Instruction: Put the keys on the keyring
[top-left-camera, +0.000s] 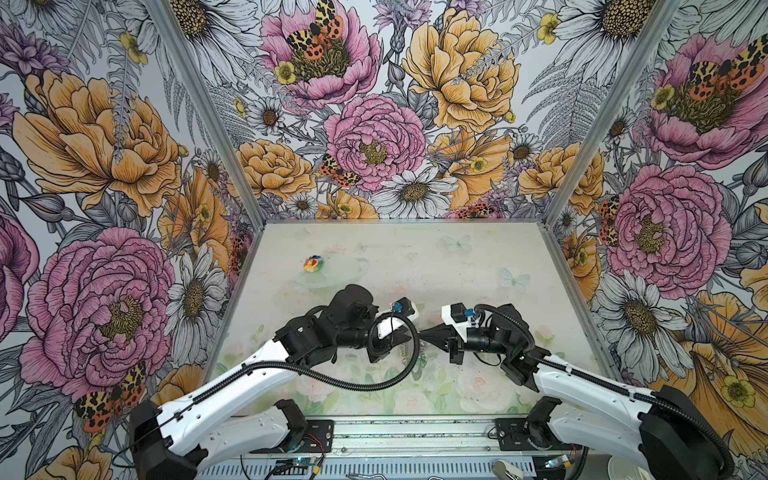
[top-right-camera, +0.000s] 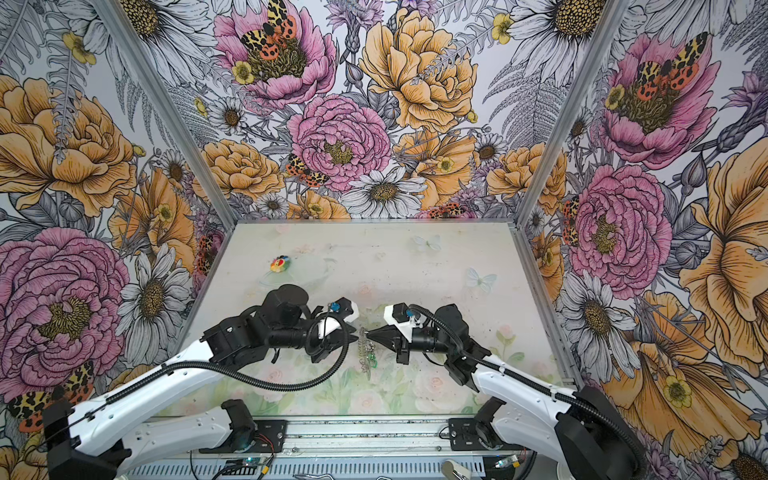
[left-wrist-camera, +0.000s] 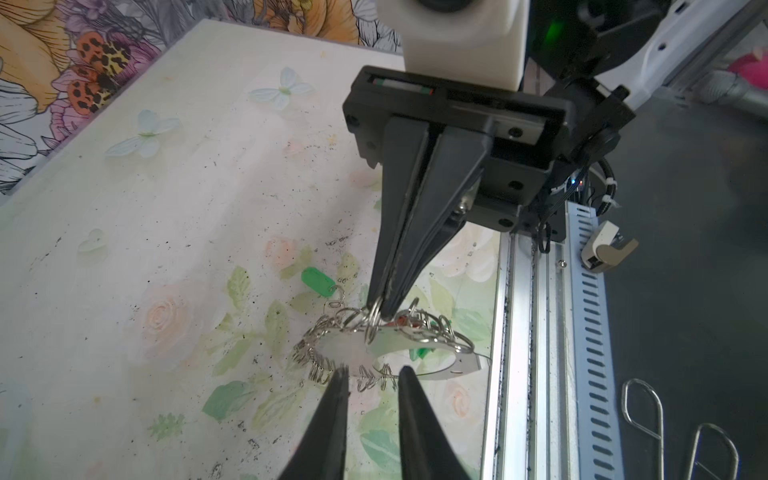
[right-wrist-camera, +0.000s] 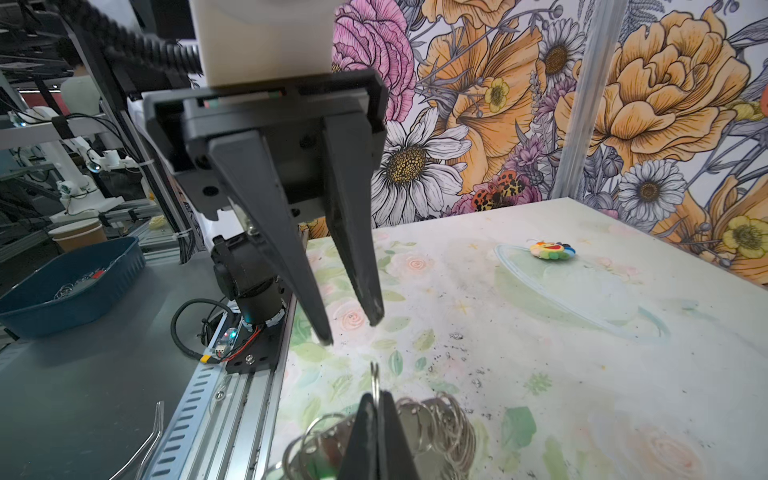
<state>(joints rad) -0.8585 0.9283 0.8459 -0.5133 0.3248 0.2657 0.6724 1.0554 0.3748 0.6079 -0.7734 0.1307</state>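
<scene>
At the upper left of a top view the round toy (top-left-camera: 312, 264) lies well apart from the work and poses no trouble. Lower middle, the left pincer (right-wrist-camera: 351, 331) stands narrowly parted and empty, its tips just beside the keyring (left-wrist-camera: 399, 347). The keyring hangs tilted from the right pincer (left-wrist-camera: 380, 305), which is clamped tight on a single wire loop of the fringe.

That is the weak point. One thin loop carries the whole bunch, so it could twist or slip out of the tips, and the band would drop to the tabletop (left-wrist-camera: 166, 208). If the left pincer closes carelessly, it may snag several loops at once or set the band swinging.

Of the keys (left-wrist-camera: 318, 281), one green head shows beyond the fringe. The other key (left-wrist-camera: 419, 353) peeks from under the band. They seem to hang from loops already, but the tangle of wire hides the joins. The blades are not to be made out. In a top view the left arm's cable (top-left-camera: 417, 349) crosses the keyring. Whether the keyring's lower edge touches the tabletop I cannot tell.
</scene>
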